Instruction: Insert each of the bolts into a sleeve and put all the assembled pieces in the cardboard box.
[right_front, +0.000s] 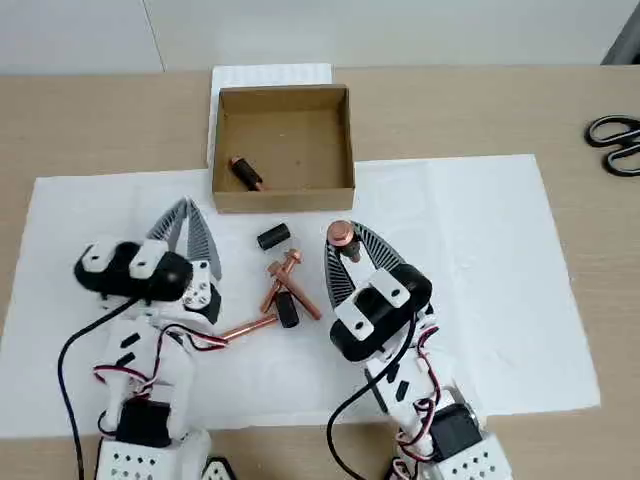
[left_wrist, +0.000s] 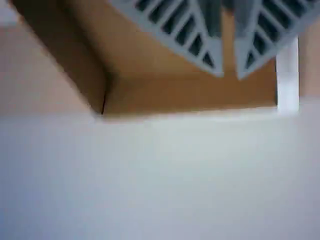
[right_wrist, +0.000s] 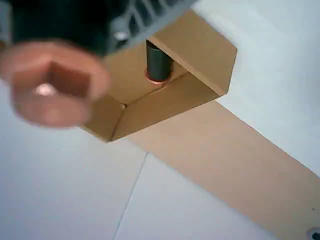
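Pale wooden tabletop (right_front: 90, 110) is lying under a wide white paper sheet (right_front: 480, 300), with both arms standing at its near edge. On the left side, the left gripper (right_front: 187, 204) is hovering above the sheet just short of the box's near wall, its grey ribbed fingers (left_wrist: 200, 45) pinched almost tip to tip and carrying nothing. Beyond it, the square brown cardboard box (right_front: 283, 193) is sitting at the sheet's far edge, and one assembled piece (right_front: 245, 172), a copper bolt pushed into a black sleeve, is lying inside near the box's left wall. Between the two arms, loose parts are resting on the paper: a long copper bolt (right_front: 248, 327) nearest the left arm, a short black cylindrical sleeve (right_front: 273, 237) just in front of the box, a pair of crossed copper bolts (right_front: 283, 272) below it, and a second black sleeve (right_front: 287, 308) that seems to be touching them, though the overlap is hard to read. Right of this cluster, the right gripper (right_front: 342, 238) is clamping another copper bolt, whose hexagonal head (right_wrist: 50, 82) is looming close to the wrist camera, near the box's front right corner. Far right, black-handled scissors (right_front: 612, 140) are lying on the bare wood.
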